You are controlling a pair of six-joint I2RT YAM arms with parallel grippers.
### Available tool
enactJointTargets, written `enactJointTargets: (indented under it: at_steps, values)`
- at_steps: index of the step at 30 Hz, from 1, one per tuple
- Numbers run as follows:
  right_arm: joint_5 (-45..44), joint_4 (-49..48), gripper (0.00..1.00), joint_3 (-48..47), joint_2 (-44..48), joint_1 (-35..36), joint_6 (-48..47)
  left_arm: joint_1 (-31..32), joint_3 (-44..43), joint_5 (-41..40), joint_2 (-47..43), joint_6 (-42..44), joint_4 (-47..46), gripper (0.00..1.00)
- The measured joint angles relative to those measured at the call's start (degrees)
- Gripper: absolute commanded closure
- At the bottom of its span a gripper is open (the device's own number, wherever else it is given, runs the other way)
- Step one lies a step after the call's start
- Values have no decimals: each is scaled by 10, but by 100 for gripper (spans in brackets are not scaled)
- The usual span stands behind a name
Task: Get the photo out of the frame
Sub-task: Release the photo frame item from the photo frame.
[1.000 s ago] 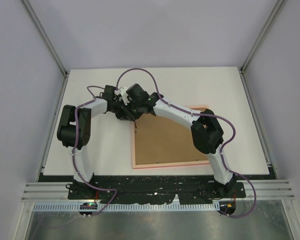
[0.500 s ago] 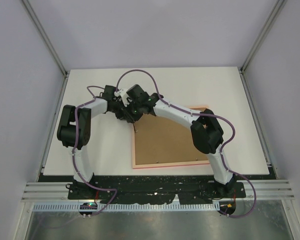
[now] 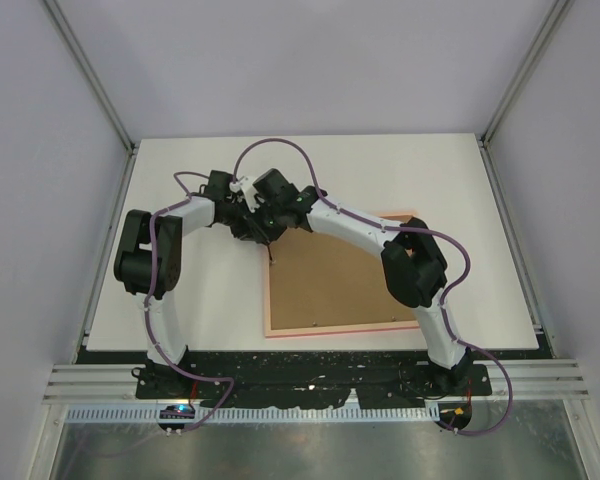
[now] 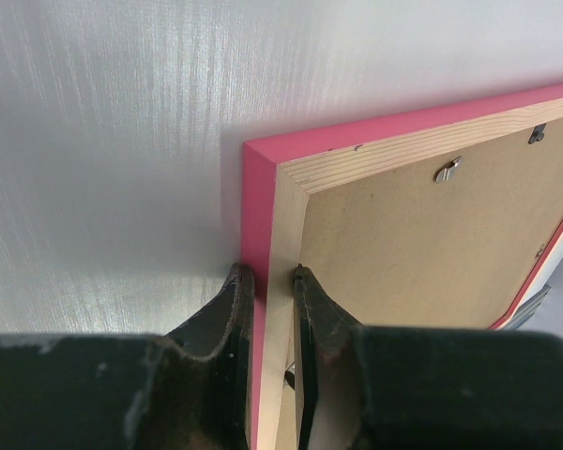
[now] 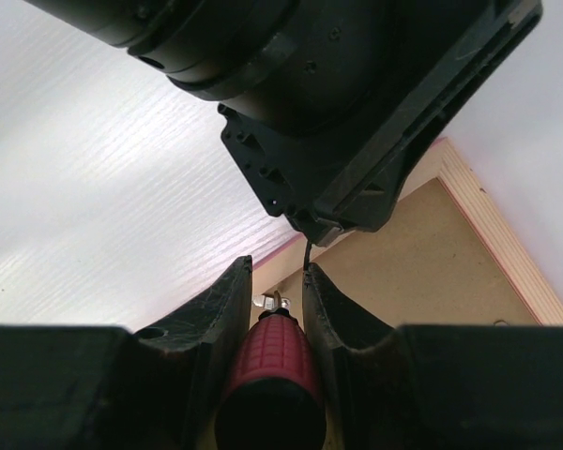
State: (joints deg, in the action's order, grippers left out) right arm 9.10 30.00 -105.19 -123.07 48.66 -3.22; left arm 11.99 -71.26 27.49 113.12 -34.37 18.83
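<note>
The pink frame point(image 3: 330, 285) lies face down on the white table point(image 3: 430, 170), its brown back board point(image 4: 413, 244) facing up. The photo is hidden beneath that board. My left gripper point(image 4: 272, 272) is shut on the frame's left rail point(image 4: 258, 187) close to the far left corner, one finger outside the pink edge and one on the board side. My right gripper point(image 5: 276, 267) is shut on a red-handled screwdriver point(image 5: 272, 366), whose tip meets a small metal turn clip point(image 5: 270, 302) at that same corner. In the top view both grippers crowd together at that corner point(image 3: 265, 235).
Another metal clip point(image 4: 448, 169) sits on the back board along the far rail, and a further one point(image 4: 538, 134) beyond it. The left gripper's black body point(image 5: 357, 112) is just beyond the right fingers. Grey enclosure walls stand around the table.
</note>
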Motion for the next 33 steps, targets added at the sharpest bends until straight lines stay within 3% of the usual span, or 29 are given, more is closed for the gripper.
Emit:
enactJointTargets:
  at_steps: [17, 33]
  values:
    - [53, -6, 92, -2, -7, -2, -24, 0, 0, 0, 0, 0, 0, 100]
    - [123, 48, 92, -16, -14, -2, -45, 0, 0, 0, 0, 0, 1, 100]
